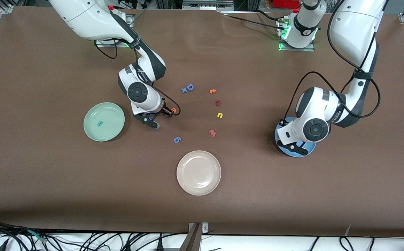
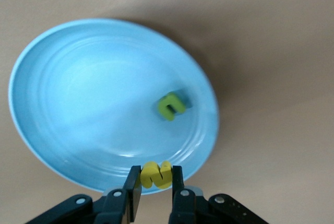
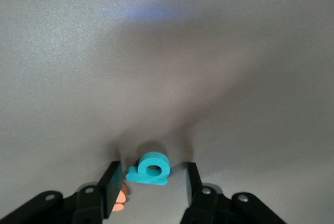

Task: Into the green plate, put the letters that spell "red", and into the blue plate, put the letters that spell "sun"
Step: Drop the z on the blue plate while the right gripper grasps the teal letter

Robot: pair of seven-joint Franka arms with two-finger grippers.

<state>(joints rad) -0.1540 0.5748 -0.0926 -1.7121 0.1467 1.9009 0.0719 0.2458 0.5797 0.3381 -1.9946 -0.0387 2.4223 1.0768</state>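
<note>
My right gripper (image 3: pixel 152 181) is down at the table, open, its fingers on either side of the teal "d" (image 3: pixel 151 167) with a gap on each side. The orange "e" (image 3: pixel 120 201) lies just outside one finger, also seen as the orange "e" (image 1: pixel 173 110) beside the right gripper (image 1: pixel 152 122). The green plate (image 1: pixel 94 134) holds the teal "r" (image 1: pixel 99 123). My left gripper (image 2: pixel 156 183) is shut on the yellow "s" (image 2: pixel 155 174) over the rim of the blue plate (image 2: pixel 78 104), where the olive "n" (image 2: pixel 171 106) lies. The yellow "u" (image 1: pixel 219 115) rests mid-table.
A cream-white plate (image 1: pixel 198 188) sits nearest the front camera. Loose letters lie mid-table: a blue "D" (image 1: pixel 188 87), an orange "t" (image 1: pixel 212 91), a dark red letter (image 1: pixel 218 103), a pink "w" (image 1: pixel 212 133) and a blue "6" (image 1: pixel 177 139).
</note>
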